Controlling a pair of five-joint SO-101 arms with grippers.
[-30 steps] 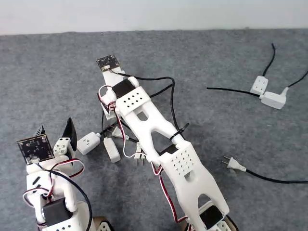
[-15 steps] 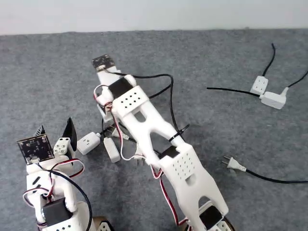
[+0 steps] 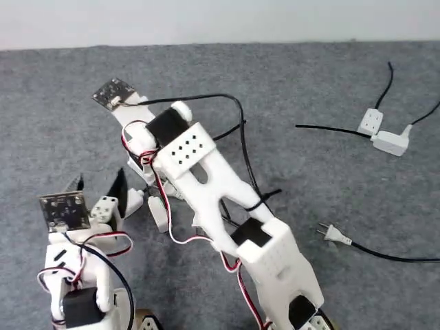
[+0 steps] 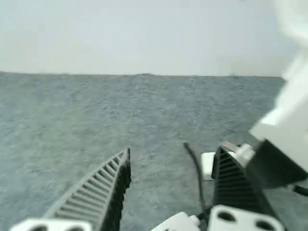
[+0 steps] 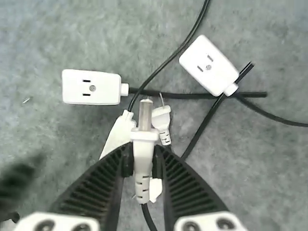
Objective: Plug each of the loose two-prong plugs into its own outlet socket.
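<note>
One plug in my right claw, none seated

One plug is all I have in hand. My right claw is closed on its white body, fingers pinching it from both sides, prong end pointing out ahead. It hangs over the table between two sockets, the level socket on one side and the tilted socket on the other. Both show bare faces, and the prongs touch neither. Two loose plugs lie just beneath the held one, among black cords.

Farther out, a far plug lies alone on its cord, well apart from any socket. Near the table's far edge a far socket sits touching a white block. Whether those two are joined I cannot tell.

By my reckoning the job is barely begun — no seating I can vouch for. The held plug has yet to be lined up and pushed home, and the other three come after it.

My right arm stretches long and diagonal across the table, wrist bent down over the cluster. My left claw hovers just beside that cluster — spread wide, holding nothing. The left arm is folded close to its base.
</note>
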